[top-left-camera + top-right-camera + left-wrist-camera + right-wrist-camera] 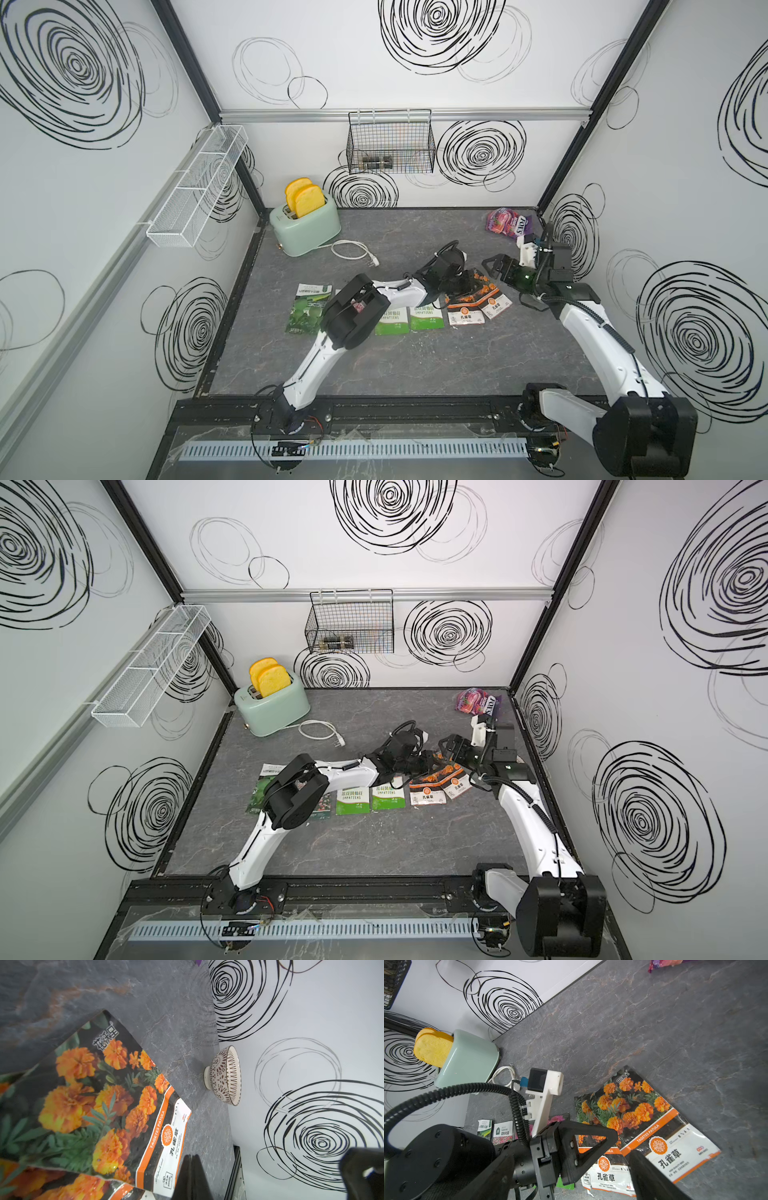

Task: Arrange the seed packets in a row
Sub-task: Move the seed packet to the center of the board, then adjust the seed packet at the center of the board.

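Glossy marigold packet, matt stone-look tabletop

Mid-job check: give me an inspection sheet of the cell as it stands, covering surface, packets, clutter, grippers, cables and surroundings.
Surface: dark grey marbled tabletop, no spills seen.
Job's things: in a row, dark green packet, pink flower packet partly hidden by the left arm, two IMPATIENS packets, and two marigold packets that overlap.
Clutter: toaster holding toast, candy bag, patterned bowl by the wall.
Grippers: left gripper shut at the marigold packets' edge, nothing visibly held; right gripper open near them.
Cables: white toaster cord loose on the tabletop.
Surroundings: wall-hung white mesh shelf and black wire basket.
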Action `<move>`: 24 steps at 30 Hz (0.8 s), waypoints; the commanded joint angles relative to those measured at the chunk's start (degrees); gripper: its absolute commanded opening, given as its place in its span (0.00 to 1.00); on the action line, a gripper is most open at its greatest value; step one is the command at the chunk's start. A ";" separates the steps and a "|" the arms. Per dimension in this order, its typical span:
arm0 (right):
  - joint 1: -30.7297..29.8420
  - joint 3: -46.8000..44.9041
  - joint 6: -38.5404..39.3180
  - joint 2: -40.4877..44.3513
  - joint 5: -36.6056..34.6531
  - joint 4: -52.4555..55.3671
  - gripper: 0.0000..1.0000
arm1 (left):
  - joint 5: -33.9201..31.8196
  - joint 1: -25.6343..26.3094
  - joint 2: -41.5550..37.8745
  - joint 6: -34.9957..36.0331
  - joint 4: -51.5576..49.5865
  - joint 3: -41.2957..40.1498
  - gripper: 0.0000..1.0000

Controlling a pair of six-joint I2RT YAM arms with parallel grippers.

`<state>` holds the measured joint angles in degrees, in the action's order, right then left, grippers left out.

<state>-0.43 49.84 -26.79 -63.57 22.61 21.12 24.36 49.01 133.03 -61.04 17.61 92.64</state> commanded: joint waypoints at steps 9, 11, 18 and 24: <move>0.14 -4.58 0.92 -1.34 -0.10 -2.51 0.90 | -1.08 -4.88 -9.96 3.89 -2.45 -11.45 0.48; 0.87 -5.40 -0.11 -3.84 1.29 -3.93 0.90 | -0.65 -5.33 -9.93 3.86 -1.96 -12.04 0.48; 3.38 -3.22 -1.08 -15.04 3.47 -1.31 0.91 | -0.36 -5.43 -8.43 4.48 -2.66 -10.26 0.49; 5.57 -4.33 -1.87 -19.74 4.56 -4.53 0.92 | -0.01 -5.33 -7.02 4.68 -3.17 -7.90 0.49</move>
<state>4.34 45.34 -27.88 -82.72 26.06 18.33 24.18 43.51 125.29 -57.21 13.17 82.35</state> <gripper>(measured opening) 0.915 0.494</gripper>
